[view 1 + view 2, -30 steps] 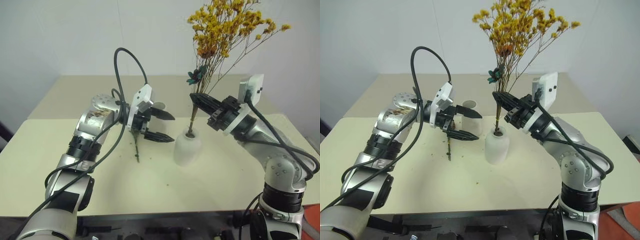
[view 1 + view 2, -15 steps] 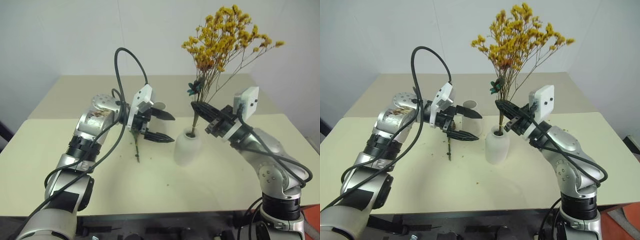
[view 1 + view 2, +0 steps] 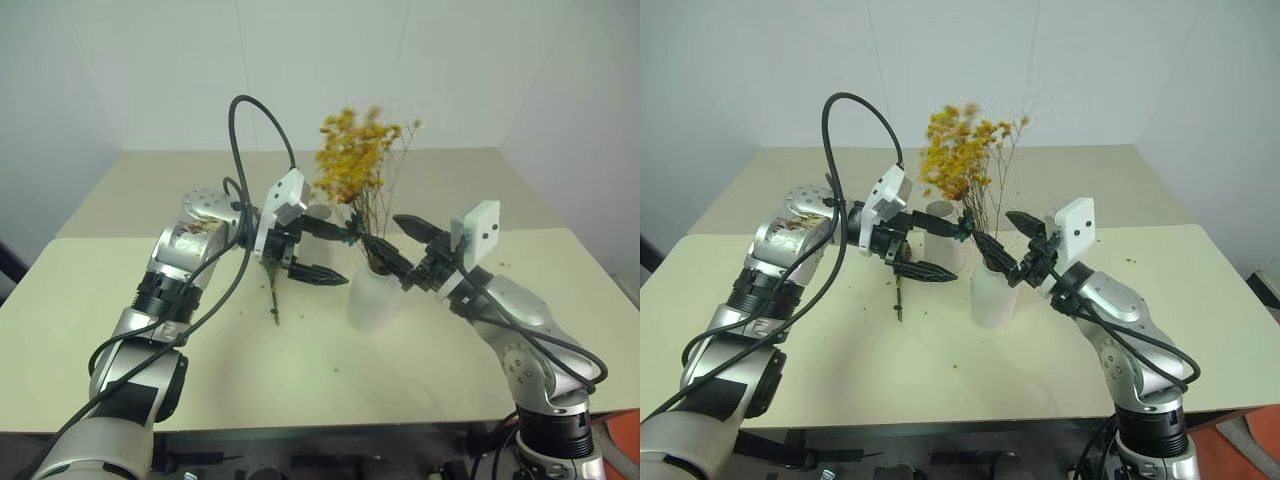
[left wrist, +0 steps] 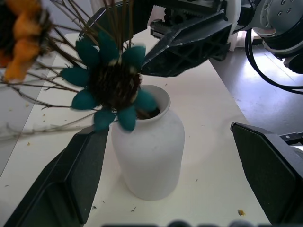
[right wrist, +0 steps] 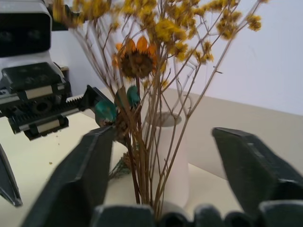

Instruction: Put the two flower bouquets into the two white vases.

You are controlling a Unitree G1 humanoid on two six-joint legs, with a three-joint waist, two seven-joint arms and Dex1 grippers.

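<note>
Tabletop (image 3: 130, 330): pale cream, dotted with small flower crumbs.

1. Yellow bouquet (image 3: 355, 160): bushy bunch of tiny yellow-orange flowers. Its stems stand in the mouth of the dome vase and the head leans toward the robot's left. A teal flower (image 4: 110, 85) sits low among the stems, just above the vase mouth; an orange flower (image 5: 137, 56) sits higher up.

2. Dome vase (image 3: 373, 297): short, wide, matte white, upright near the middle of the tabletop, between the 2 grippers.

3. Tall vase (image 3: 940, 232): slim white cylinder, upright, behind the left gripper and largely hidden by it.

4. Sprig bundle (image 3: 272, 295): thin dark stem lying on the tabletop below the left gripper, apart from both vases; its details are too small to tell.

5. Left gripper (image 3: 322, 252): fingers spread wide, holding nothing, pointing toward the dome vase from the robot's left.

6. Right gripper (image 3: 402, 248): fingers spread wide on either side of the yellow bouquet's stems, just above the dome vase, gripping nothing.
</note>
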